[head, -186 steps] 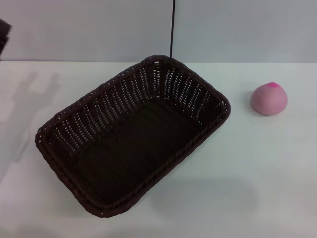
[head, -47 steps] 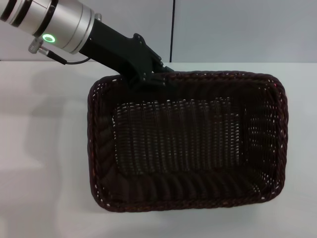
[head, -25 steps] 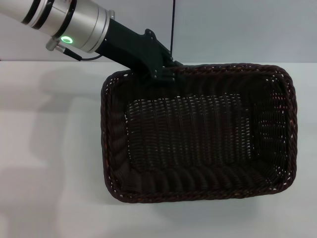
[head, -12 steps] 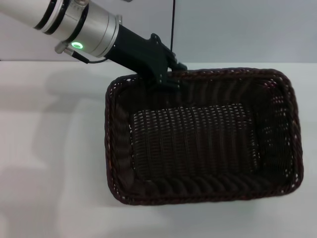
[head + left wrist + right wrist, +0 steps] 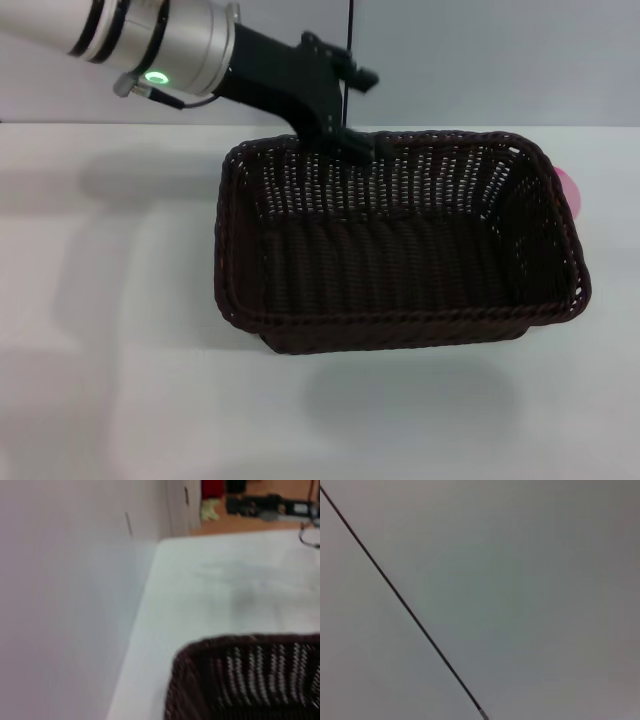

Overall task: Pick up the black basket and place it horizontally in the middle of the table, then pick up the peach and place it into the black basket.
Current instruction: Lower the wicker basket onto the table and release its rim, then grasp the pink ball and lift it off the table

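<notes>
The black basket (image 5: 400,245) lies lengthwise across the middle of the white table (image 5: 100,380), with its base flat and a shadow under it. My left gripper (image 5: 350,140) is opening at the basket's far rim near its left corner. A corner of the basket also shows in the left wrist view (image 5: 240,680). Only a pink sliver of the peach (image 5: 568,190) shows behind the basket's right end. My right gripper is out of view; its wrist view shows only a grey wall.
A grey wall with a black vertical seam (image 5: 350,50) stands behind the table. The left arm's silver body (image 5: 150,40) reaches in from the upper left. White tabletop lies to the left of and in front of the basket.
My left gripper has lowered the basket onto the table and tipped it more level. Seen from the head, the basket now looks smaller and flatter, and the peach's edge has come into sight.
</notes>
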You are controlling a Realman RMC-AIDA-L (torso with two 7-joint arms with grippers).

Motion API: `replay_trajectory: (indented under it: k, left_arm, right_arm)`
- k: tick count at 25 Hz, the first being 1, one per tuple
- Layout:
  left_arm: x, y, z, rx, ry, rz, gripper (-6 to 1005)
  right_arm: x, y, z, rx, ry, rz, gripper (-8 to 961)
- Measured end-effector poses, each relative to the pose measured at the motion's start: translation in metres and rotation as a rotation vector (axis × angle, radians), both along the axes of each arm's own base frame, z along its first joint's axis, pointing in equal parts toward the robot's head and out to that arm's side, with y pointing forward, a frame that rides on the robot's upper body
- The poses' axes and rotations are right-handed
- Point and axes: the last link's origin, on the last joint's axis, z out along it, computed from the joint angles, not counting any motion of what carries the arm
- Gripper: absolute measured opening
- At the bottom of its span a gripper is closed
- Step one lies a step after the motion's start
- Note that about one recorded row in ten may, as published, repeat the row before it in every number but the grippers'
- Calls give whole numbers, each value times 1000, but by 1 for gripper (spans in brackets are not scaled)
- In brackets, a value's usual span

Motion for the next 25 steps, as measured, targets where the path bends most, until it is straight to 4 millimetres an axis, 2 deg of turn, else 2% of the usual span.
replay_trajectory:
  k: [2,6,10,11,13,16,21,25]
  left_arm:
    - [-1,0,2,17,-27,-3,706]
    - [-10,-4,16,109,-235,-2,801]
    - [-27,-18,34,209,-507,-12,812]
    - [-27,-18,34,209,-507,-12,815]
    - [-46,-31,41,305,-725,-2,818]
    - [-68,-40,46,409,-897,42,818]
    - [-107,-54,50,553,-1089,152,817]
    - [-128,-62,48,604,-1133,231,817]
  right_arm:
    - [-1,1,0,-4,-6,9,558]
    - [-6,6,6,-55,-50,63,559]
    - [-17,14,18,-170,-104,172,559]
    - [-21,16,22,-207,-119,205,559]
    - [-29,20,32,-269,-134,270,559]
    - [-40,23,48,-339,-172,339,559]
    - [-55,34,79,-519,-279,340,559]
    - [-68,45,96,-687,-352,283,559]
